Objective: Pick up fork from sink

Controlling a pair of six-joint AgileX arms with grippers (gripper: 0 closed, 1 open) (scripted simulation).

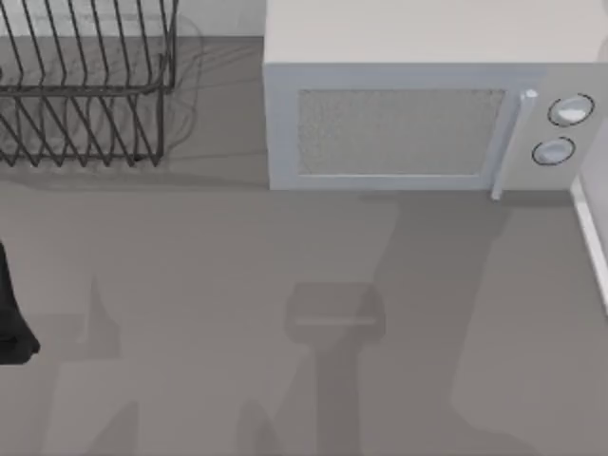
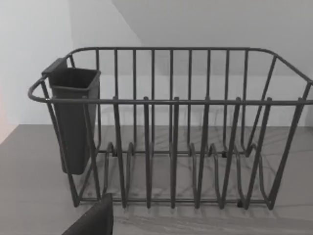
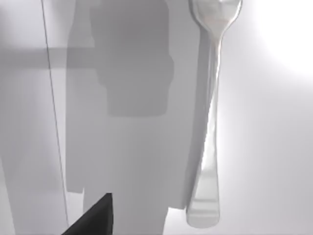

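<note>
Lying flat, fork (image 3: 211, 122), dish rack (image 2: 171, 127) empty

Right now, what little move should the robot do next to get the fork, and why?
Probably lower the right end effector straight toward the fork. The right wrist view looks down on it lying flat on a pale surface, with nothing touching it yet.

We see the fork (image 3: 210, 122) as glossy polished metal, the dish rack (image 2: 171, 132) as dark matt wire, its cup (image 2: 73, 117) perhaps plastic, and the counter (image 1: 190, 313) smooth, matt grey
</note>
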